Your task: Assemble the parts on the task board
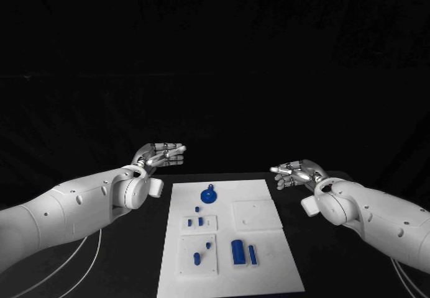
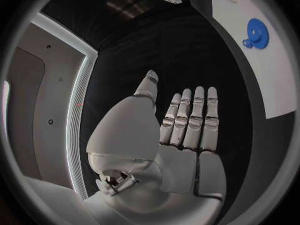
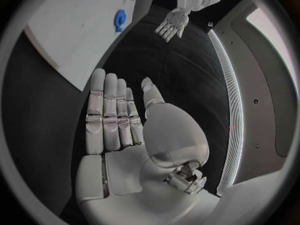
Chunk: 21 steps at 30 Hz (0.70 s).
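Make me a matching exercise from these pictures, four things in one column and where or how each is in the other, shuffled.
Things:
1. left robot hand
2. right robot hand
3. round blue part
4. long blue block

Places or states:
A. near end of the task board, beside a slimmer blue piece
B. open, off the board's far right corner
C. far end of the board
D. open, off the board's far left corner

Pairs: 1-D, 2-B, 3-C, 4-A

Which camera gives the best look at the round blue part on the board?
The left wrist view: the round blue part is largest and unobstructed on the white board. The head view shows it small; the right wrist view shows it small and edge-on.
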{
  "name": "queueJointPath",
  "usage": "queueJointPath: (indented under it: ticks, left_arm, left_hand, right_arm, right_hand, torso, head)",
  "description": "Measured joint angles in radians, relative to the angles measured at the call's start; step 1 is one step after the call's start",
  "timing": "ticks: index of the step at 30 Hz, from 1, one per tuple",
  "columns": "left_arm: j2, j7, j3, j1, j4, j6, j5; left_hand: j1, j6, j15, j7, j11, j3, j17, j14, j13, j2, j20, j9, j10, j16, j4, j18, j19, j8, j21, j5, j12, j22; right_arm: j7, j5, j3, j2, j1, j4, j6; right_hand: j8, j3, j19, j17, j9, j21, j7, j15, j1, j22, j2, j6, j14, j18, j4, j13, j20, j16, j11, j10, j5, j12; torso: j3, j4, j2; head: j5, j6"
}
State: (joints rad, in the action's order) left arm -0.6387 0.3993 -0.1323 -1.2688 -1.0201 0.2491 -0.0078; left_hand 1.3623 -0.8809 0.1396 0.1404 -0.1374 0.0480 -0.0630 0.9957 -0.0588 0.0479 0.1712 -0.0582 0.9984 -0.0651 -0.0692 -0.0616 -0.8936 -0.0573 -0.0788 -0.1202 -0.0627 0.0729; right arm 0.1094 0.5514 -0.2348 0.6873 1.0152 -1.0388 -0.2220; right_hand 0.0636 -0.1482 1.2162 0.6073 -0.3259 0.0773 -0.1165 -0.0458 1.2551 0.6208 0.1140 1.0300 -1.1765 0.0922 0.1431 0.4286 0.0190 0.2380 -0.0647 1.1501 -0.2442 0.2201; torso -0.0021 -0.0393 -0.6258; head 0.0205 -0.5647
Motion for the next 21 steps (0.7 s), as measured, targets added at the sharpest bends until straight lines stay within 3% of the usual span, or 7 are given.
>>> queueJointPath:
  ticks: [3, 5, 8, 10, 14, 19, 21]
  left_arm:
    - [0.014, 0.000, 0.001, -0.006, 0.028, 0.011, 0.009]
    - [0.021, 0.000, 0.001, -0.007, 0.041, 0.017, 0.016]
    - [0.031, -0.002, 0.001, -0.009, 0.058, 0.025, 0.028]
    - [0.035, -0.004, 0.001, -0.010, 0.063, 0.029, 0.036]
    - [0.040, -0.007, 0.001, -0.010, 0.068, 0.034, 0.043]
    - [0.032, -0.009, 0.005, -0.002, 0.052, 0.037, 0.043]
    - [0.024, -0.009, 0.011, 0.007, 0.028, 0.044, 0.043]
  left_hand:
    - [-0.001, 0.035, -0.002, -0.005, 0.004, -0.024, 0.003, -0.058, 0.003, 0.020, 0.041, 0.001, -0.064, 0.002, -0.024, -0.046, 0.025, 0.000, 0.003, -0.003, 0.001, -0.001]
    - [-0.001, 0.076, -0.004, -0.009, 0.007, -0.033, 0.007, -0.121, 0.005, 0.036, 0.061, 0.003, -0.132, 0.007, -0.034, -0.063, 0.042, 0.000, 0.007, -0.003, 0.007, -0.003]
    - [0.010, 0.113, -0.004, -0.014, 0.010, -0.043, 0.009, -0.179, 0.007, 0.062, 0.087, 0.005, -0.188, 0.007, -0.072, -0.094, 0.068, 0.000, 0.007, -0.003, 0.007, -0.004]
    - [0.015, 0.125, -0.005, -0.015, 0.012, -0.043, 0.009, -0.191, 0.007, 0.067, 0.098, 0.005, -0.197, 0.007, -0.085, -0.110, 0.075, 0.000, 0.007, -0.003, 0.007, -0.004]
    - [0.005, 0.153, -0.008, -0.019, 0.015, -0.042, 0.011, -0.219, 0.009, 0.065, 0.098, 0.007, -0.225, 0.011, -0.085, -0.118, 0.103, 0.003, 0.010, -0.001, 0.010, -0.006]
    - [-0.252, 0.549, -0.079, -0.085, 0.081, -0.046, 0.040, -0.641, 0.036, 0.007, -0.047, 0.035, -0.645, 0.042, -0.001, -0.023, 0.532, 0.035, 0.049, 0.065, 0.039, -0.042]
    - [-0.332, 0.635, -0.095, -0.099, 0.096, -0.046, 0.046, -0.733, 0.042, -0.007, -0.080, 0.041, -0.736, 0.046, 0.017, -0.001, 0.626, 0.038, 0.057, 0.079, 0.042, -0.050]
  right_arm:
    - [0.047, -0.060, -0.013, -0.037, 0.000, 0.061, 0.003]
    - [0.071, -0.094, -0.018, -0.055, 0.000, 0.086, 0.008]
    - [0.104, -0.140, -0.024, -0.076, 0.001, 0.114, 0.021]
    - [0.123, -0.164, -0.026, -0.086, 0.001, 0.125, 0.032]
    - [0.144, -0.189, -0.027, -0.095, 0.001, 0.129, 0.045]
    - [0.142, -0.191, -0.017, -0.087, 0.001, 0.114, 0.038]
    - [0.142, -0.196, -0.006, -0.079, 0.001, 0.090, 0.029]
  right_hand:
    - [0.000, 0.028, -0.169, -0.204, 0.113, -0.006, -0.003, -0.052, -0.005, -0.192, 0.008, -0.018, 0.090, 0.002, 0.019, -0.242, 0.079, -0.151, -0.045, -0.038, 0.012, -0.130]
    - [0.000, 0.060, -0.224, -0.390, 0.214, -0.008, 0.000, -0.070, -0.013, -0.344, 0.016, -0.022, 0.141, 0.049, 0.029, -0.353, 0.139, -0.169, -0.059, -0.079, 0.028, -0.152]
    - [-0.004, 0.099, -0.303, -0.535, 0.262, -0.001, 0.006, -0.075, -0.028, -0.520, 0.016, -0.047, 0.176, 0.150, 0.028, -0.369, 0.246, -0.171, -0.062, -0.123, 0.043, -0.156]
    - [-0.004, 0.103, -0.319, -0.545, 0.265, 0.000, 0.004, -0.077, -0.031, -0.547, 0.013, -0.058, 0.180, 0.164, 0.025, -0.370, 0.262, -0.171, -0.062, -0.130, 0.043, -0.156]
    - [-0.004, 0.108, -0.359, -0.549, 0.268, -0.001, 0.004, -0.075, -0.047, -0.557, 0.002, -0.103, 0.220, 0.163, 0.020, -0.373, 0.259, -0.176, -0.063, -0.145, 0.048, -0.160]
    - [-0.037, 0.130, -0.824, -0.581, 0.299, -0.043, 0.063, -0.012, -0.275, -0.592, -0.061, -0.603, 0.737, 0.027, -0.069, -0.403, 0.108, -0.210, 0.005, -0.620, 0.154, -0.194]
    - [-0.044, 0.135, -0.925, -0.588, 0.306, -0.052, 0.077, 0.003, -0.440, -0.599, -0.074, -0.714, 0.851, -0.004, -0.088, -0.410, 0.076, -0.217, 0.020, -0.757, 0.177, -0.200]
  torso:
    - [-0.0012, 0.0000, 0.005]
    - [-0.0012, 0.0000, 0.009]
    - [0.0000, -0.0005, 0.013]
    - [0.0011, -0.0011, 0.014]
    - [0.0027, -0.0026, 0.014]
    - [0.0027, -0.0009, 0.017]
    - [0.0026, 0.0025, 0.022]
  head:
    - [0.007, 0.021]
    - [0.011, 0.031]
    - [0.017, 0.043]
    - [0.019, 0.049]
    - [0.024, 0.055]
    - [0.021, 0.048]
    - [0.016, 0.038]
